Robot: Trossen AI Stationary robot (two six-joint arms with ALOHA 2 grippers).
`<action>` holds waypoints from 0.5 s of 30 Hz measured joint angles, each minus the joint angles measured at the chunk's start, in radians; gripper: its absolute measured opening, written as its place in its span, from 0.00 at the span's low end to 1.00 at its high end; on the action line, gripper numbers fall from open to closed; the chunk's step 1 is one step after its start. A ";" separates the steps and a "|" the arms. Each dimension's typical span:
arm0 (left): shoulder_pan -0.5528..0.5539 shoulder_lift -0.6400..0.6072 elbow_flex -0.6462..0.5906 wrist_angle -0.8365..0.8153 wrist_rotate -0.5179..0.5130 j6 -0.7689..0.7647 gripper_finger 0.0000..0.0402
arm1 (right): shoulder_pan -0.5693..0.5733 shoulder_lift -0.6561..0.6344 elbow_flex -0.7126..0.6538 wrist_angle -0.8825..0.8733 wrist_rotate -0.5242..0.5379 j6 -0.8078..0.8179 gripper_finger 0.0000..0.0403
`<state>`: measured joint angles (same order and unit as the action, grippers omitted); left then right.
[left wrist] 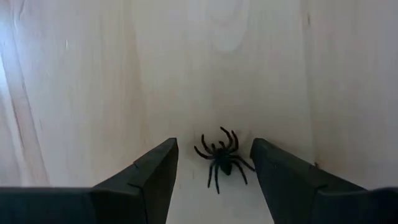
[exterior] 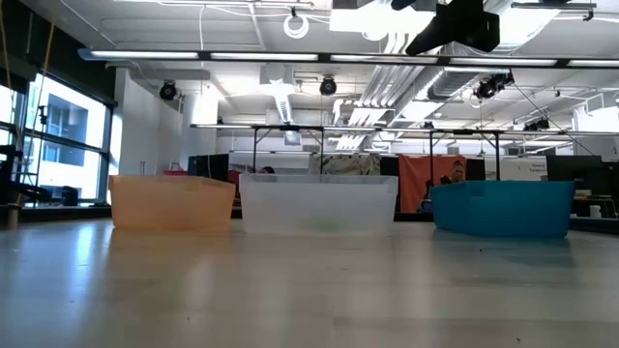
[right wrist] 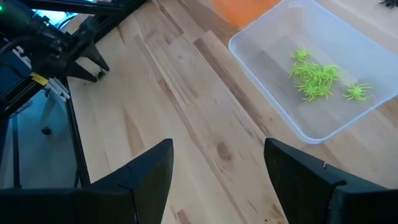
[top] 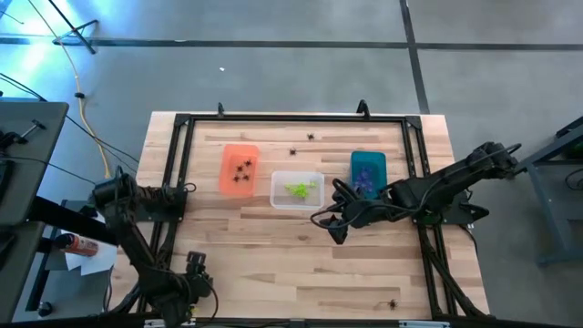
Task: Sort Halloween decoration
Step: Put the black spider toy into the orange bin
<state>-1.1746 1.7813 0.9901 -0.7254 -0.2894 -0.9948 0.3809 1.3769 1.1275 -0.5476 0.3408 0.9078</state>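
- Down at the counter's (top: 301, 264) near left corner, the left tool (left wrist: 214, 171) is sitting low with its fingers partly open, and a black spider (left wrist: 222, 158) is lying on the wood between them, gripped by neither.
- Meanwhile the right tool (top: 332, 223) is hanging over the middle of the counter, just beside the clear bin (top: 298, 189), with its fingers parted and nothing in them.
- Three bins are standing in a row across the counter's middle: an orange bin (top: 240, 169) toward the left edge, the clear one in the centre, a teal bin (top: 368, 172) toward the right edge.
- Black spiders (top: 242, 170) are lying in the orange bin, green spiders (right wrist: 317, 79) in the clear bin, purple spiders (top: 366, 181) in the teal bin.
- Two stray black spiders (top: 312, 137) are lying near the far edge, and another stray spider (top: 393, 303) is lying near the near right corner.
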 joint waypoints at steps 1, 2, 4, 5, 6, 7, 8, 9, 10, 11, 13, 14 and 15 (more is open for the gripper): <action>-0.001 0.003 0.000 0.000 -0.007 -0.022 0.50 | 0.000 0.000 0.000 0.000 0.000 -0.005 0.62; -0.002 0.005 0.000 0.001 -0.013 -0.042 0.50 | 0.000 0.000 0.000 0.000 0.000 -0.009 0.62; -0.002 0.006 0.000 0.006 -0.014 -0.071 0.50 | 0.000 0.000 0.000 0.000 0.000 -0.015 0.62; -0.002 0.006 0.000 0.010 -0.014 -0.080 0.49 | 0.000 0.000 0.000 0.000 0.000 -0.018 0.62; -0.002 0.006 -0.001 0.014 -0.015 -0.087 0.49 | 0.000 0.000 0.000 0.000 0.000 -0.018 0.62; -0.002 0.007 -0.001 0.017 -0.014 -0.093 0.48 | 0.000 0.000 0.000 0.000 0.000 -0.018 0.62; -0.002 0.007 -0.001 0.020 -0.011 -0.100 0.46 | 0.000 0.000 0.000 0.000 0.000 -0.018 0.62; -0.002 0.007 -0.001 0.023 -0.010 -0.106 0.43 | 0.000 0.000 0.000 0.000 0.000 -0.018 0.62; -0.002 0.007 -0.001 0.026 -0.008 -0.113 0.39 | 0.000 0.000 0.000 0.000 0.000 -0.018 0.62; -0.002 0.008 -0.001 0.030 -0.007 -0.120 0.35 | 0.000 0.000 0.000 0.000 0.002 -0.018 0.62; -0.001 0.008 -0.001 0.037 -0.004 -0.129 0.25 | 0.000 0.000 0.000 0.000 0.010 -0.018 0.62; 0.000 0.008 -0.001 0.041 -0.002 -0.130 0.20 | 0.000 0.000 0.000 0.000 0.013 -0.018 0.62; 0.001 0.008 -0.001 0.045 0.000 -0.130 0.14 | 0.000 0.000 0.000 0.000 0.017 -0.018 0.62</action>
<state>-1.1735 1.7892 0.9890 -0.6808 -0.2892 -1.1252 0.3807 1.3769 1.1275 -0.5476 0.3575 0.8894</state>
